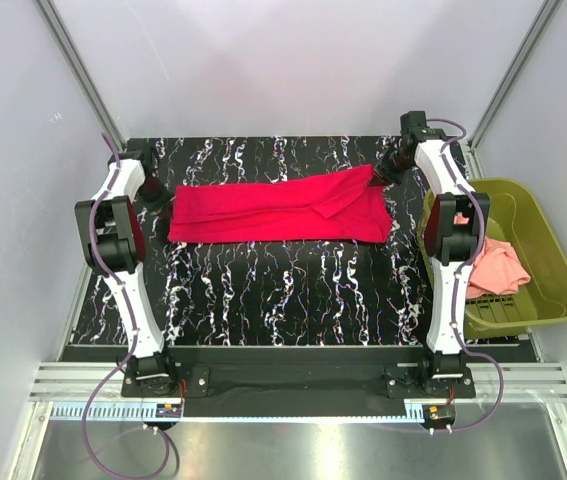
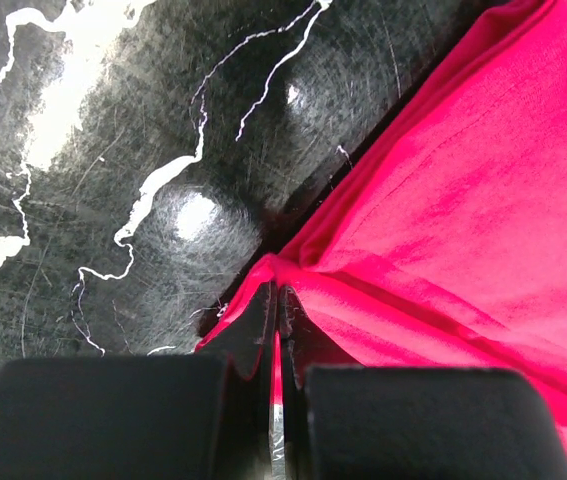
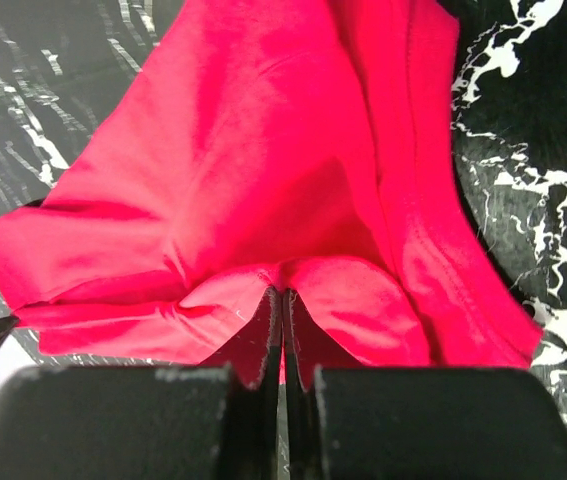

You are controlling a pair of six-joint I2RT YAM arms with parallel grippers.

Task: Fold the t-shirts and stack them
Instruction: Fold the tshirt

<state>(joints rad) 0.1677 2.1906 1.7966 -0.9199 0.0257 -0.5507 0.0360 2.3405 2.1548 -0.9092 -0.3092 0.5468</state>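
Note:
The crimson red t-shirt lies stretched in a long folded band across the far half of the black marbled table. At its left end my left gripper is shut on a pinch of the red cloth, jaws pressed together with fabric between them. My right gripper holds the shirt's right end, shut on a bunched fold of cloth at the fingertips. The pale salmon-pink t-shirt lies crumpled in the basket at the right.
An olive-green plastic basket stands off the table's right edge, beside the right arm. Pale walls and metal frame posts close in the back and sides. The arm bases sit on a rail at the near edge.

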